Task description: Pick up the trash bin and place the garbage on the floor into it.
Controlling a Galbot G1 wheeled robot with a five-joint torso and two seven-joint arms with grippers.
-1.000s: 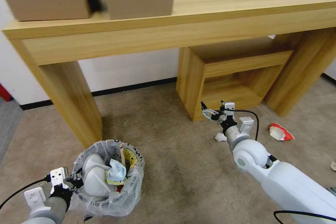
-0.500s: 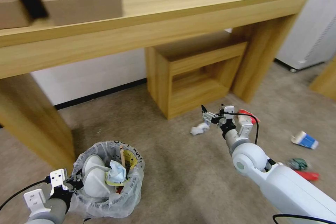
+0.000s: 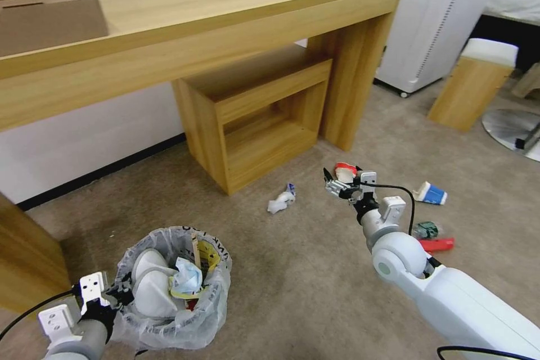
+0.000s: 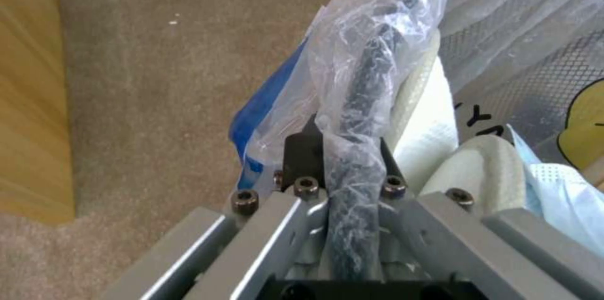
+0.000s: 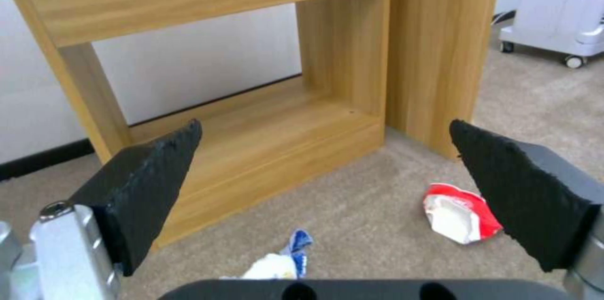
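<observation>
The trash bin (image 3: 211, 315), lined with a crinkly whitish bag, holds white slippers, a blue mask and a wooden stick. It sits low at my left. My left gripper (image 3: 119, 292) is shut on its bag-covered rim (image 4: 358, 116). My right gripper (image 3: 336, 183) hangs open above the beige floor (image 3: 292, 275), holding nothing. Garbage lies around it: a crumpled paper (image 3: 280, 201), a red-white cup (image 3: 344, 170), a blue-white cup (image 3: 432, 193), a green-labelled bottle (image 3: 426, 229) and a red packet (image 3: 437, 244). Between the open fingers in the right wrist view lie the cup (image 5: 462, 212) and the paper (image 5: 277, 264).
A long wooden table (image 3: 236, 11) with cardboard boxes (image 3: 48, 14) stands ahead, with a low wooden shelf unit (image 3: 253, 118) under it. A white wheeled cabinet (image 3: 439, 17), a wooden stool (image 3: 472, 90) and a round metal chair base (image 3: 512, 129) stand at the right.
The whole view has swung to the right: table and boxes slid left, and the blue-white cup, bottle and red packet came into sight. Both grippers keep their posture.
</observation>
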